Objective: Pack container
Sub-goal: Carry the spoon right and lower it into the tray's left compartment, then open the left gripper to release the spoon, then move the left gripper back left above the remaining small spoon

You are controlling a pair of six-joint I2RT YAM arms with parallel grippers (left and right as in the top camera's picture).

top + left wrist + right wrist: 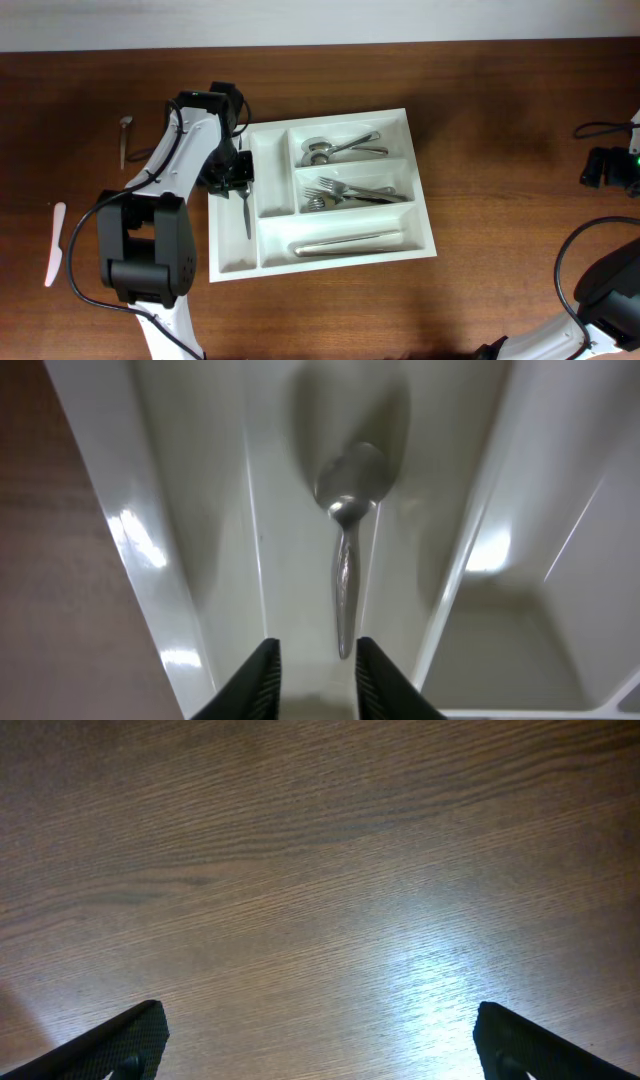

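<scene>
Left wrist view: my left gripper (316, 646) is released, its jaws parted a little wider than the handle of the spoon (345, 550) that lies below them. The handle's end lies on the container's floor, clear of my fingers (262, 672). The spoon rests in a narrow compartment of the container (420, 170), bowl pointing away from me.

From overhead, the container lies in the middle of the table (480, 100), and I hover over its left end. Its wide compartments hold spoons (335, 150), forks (355, 192) and a knife (345, 242). My right gripper (318, 1015) is spread wide over bare wood, holding nothing, well apart from the container.
</scene>
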